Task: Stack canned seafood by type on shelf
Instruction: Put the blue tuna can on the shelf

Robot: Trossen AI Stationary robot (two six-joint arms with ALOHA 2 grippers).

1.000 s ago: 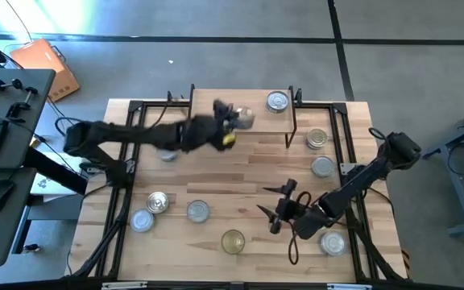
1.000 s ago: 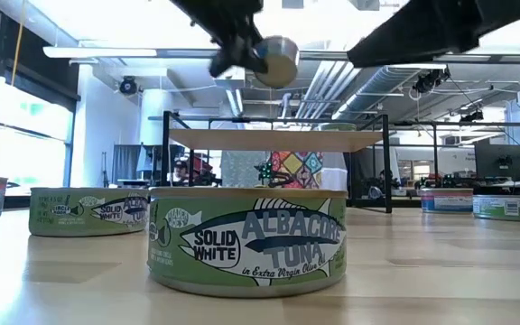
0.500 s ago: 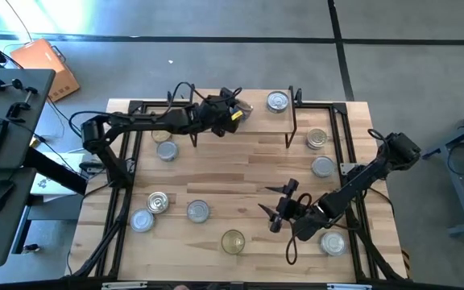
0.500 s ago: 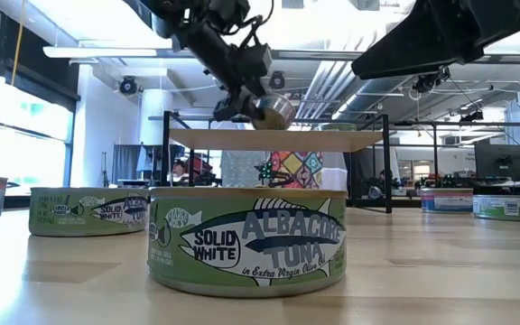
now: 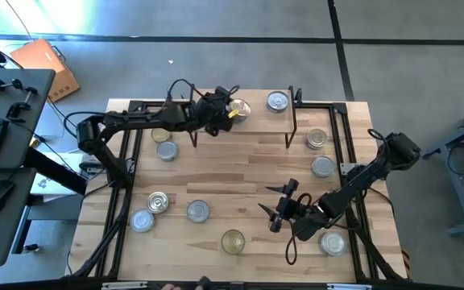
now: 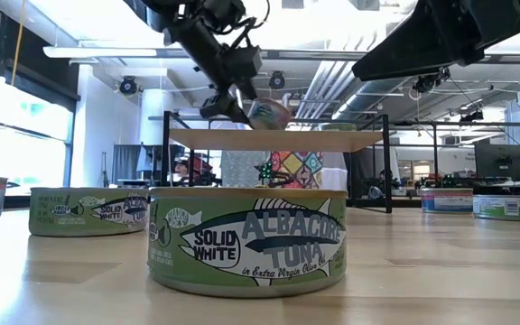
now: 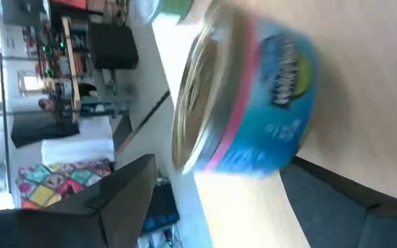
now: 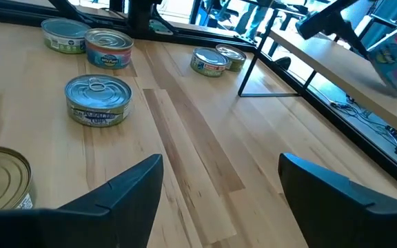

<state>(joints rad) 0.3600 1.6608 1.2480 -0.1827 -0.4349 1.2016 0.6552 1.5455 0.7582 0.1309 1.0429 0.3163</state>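
Wooden shelf [image 5: 252, 121] carries a tilted blue tin [image 5: 239, 108] between the left gripper's [image 5: 225, 109] spread jaws.

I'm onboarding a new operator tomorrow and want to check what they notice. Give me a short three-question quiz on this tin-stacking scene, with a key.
1. True or false: the right gripper is shut on a tin.
2. How many tins are on the shelf in the high view? A one, B two, C four.
3. Fill in: the nearest tin in the low view reads "Solid White Albacore ____".
Key: 1 false, it is open and empty above the table. 2 B: the blue-labelled tin by the open left gripper, and a silver-topped tin. 3 Tuna.
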